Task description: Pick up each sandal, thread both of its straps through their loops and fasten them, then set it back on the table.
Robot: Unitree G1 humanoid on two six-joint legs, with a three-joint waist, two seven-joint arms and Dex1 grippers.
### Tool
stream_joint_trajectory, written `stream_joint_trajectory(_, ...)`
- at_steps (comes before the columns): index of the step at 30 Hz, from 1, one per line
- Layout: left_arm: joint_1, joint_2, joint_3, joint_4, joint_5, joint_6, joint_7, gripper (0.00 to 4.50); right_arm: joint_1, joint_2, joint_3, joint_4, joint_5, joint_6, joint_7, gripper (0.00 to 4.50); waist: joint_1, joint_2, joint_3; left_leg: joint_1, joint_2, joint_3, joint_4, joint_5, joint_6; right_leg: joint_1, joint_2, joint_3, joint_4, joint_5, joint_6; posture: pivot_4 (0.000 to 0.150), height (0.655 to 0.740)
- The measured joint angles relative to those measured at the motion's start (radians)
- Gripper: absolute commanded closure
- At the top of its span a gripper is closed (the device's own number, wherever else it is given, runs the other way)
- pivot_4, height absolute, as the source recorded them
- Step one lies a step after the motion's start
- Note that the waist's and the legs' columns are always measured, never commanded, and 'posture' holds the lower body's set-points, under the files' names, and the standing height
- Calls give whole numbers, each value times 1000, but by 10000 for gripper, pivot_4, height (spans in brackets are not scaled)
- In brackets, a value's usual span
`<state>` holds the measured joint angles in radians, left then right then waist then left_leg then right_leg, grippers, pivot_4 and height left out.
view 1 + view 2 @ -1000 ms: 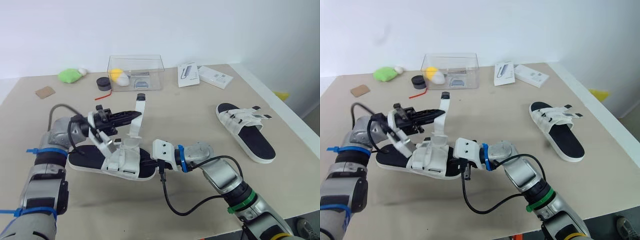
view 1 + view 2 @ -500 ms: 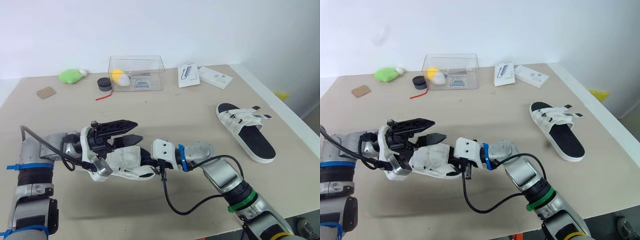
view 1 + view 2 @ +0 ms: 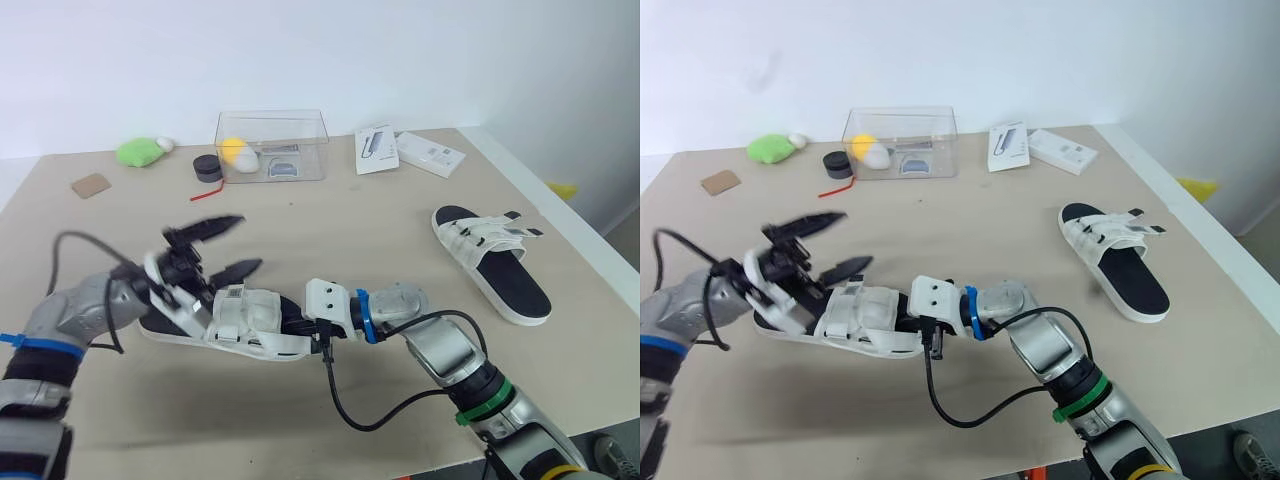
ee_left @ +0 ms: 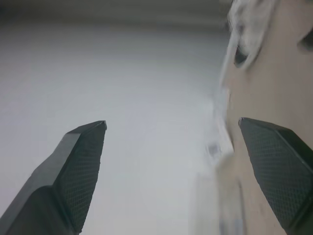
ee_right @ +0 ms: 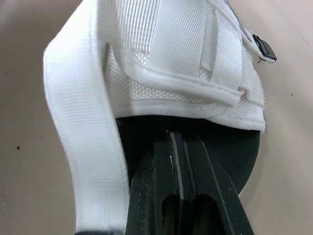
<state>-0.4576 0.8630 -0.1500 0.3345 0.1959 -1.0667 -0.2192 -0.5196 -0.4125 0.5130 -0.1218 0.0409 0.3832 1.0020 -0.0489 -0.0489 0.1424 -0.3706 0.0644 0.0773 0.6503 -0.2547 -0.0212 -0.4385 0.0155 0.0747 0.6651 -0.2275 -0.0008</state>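
Note:
The near sandal (image 3: 235, 322), black-soled with white straps, lies on the table (image 3: 360, 225) in front of me, one long strap hanging loose off its near side. My left gripper (image 3: 251, 240) hovers open just above its left end, holding nothing; its fingers (image 4: 78, 161) stand wide apart. My right gripper (image 5: 180, 139) is shut, its tips resting on the black footbed. The second sandal (image 3: 490, 260) lies at the right, apart from both grippers.
At the back stand a clear plastic box (image 3: 272, 145), a black round object (image 3: 208, 167), a green object (image 3: 137, 151) and two white booklets (image 3: 378, 148). A cardboard piece (image 3: 90, 184) lies at far left. The table's right edge runs close past the second sandal.
My left gripper has let go of the long strap it held upright and has opened. The strap now hangs along the sandal's near side. The right gripper has stayed put.

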Motion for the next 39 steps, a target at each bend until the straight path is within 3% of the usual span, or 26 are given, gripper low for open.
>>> stream_joint_trajectory(1, 20, 30, -16, -79, -206, 154, -126, 183, 1, 0, 0, -3, 0, 1, 0, 45000, 0, 0, 0, -1, 0, 0, 0, 0, 0, 0, 0, 0, 0, 0, 0, 1500, 7400)
stream_joint_trajectory(3, 30, 67, -15, -171, -449, 396, -293, 183, 2, 1, 0, -3, 0, 3, -2, 45000, 0, 0, 0, 0, 0, 0, 0, 0, 0, 0, 1, 0, 0, -1, 0, 1500, 7400)
stream_joint_trajectory(7, 74, 106, 10, -315, -682, 746, -471, 183, 2, 1, 0, -4, 1, 4, 2, 45000, 1, 0, 0, 0, -2, -1, 0, 0, 0, 0, 2, 0, 0, -2, -1, 1500, 7400)
stream_joint_trajectory(15, 67, 108, -66, -520, -666, 1074, -725, 183, -4, 9, 3, 4, 1, 5, 4, 45000, 1, 0, 1, 0, -2, -2, 0, 0, 0, 0, 8, 5, 0, -3, -3, 1500, 7400)
stream_joint_trajectory(20, 26, 86, -88, -560, -664, 1234, -797, 183, -5, 10, 4, 4, 1, 5, 4, 45000, 1, 0, 1, 0, -1, -3, 0, 0, 0, 0, 10, 6, 0, -4, -5, 1500, 7400)
stream_joint_trajectory(24, 18, 45, -143, -560, -547, 1214, -838, 183, -5, 10, 6, 1, 1, 6, 1, 45000, 1, 0, 1, 0, -1, -3, 0, 0, 0, 0, 11, 7, 0, -4, -5, 1500, 7400)
stream_joint_trajectory(30, 21, 68, -148, -593, -439, 1123, -908, 183, -3, 10, 10, -4, 1, 9, -5, 45000, 0, 0, 1, 1, -1, -2, 0, -1, 0, 0, 11, 8, 0, -5, -5, 1500, 7400)
stream_joint_trajectory(39, 69, 97, -77, -668, -444, 1103, -977, 183, 1, 10, 13, -13, 1, 9, -3, 45000, -1, 0, 0, 1, 0, -2, -1, -3, 5, -1, 12, 9, 0, -5, -4, 1500, 7400)
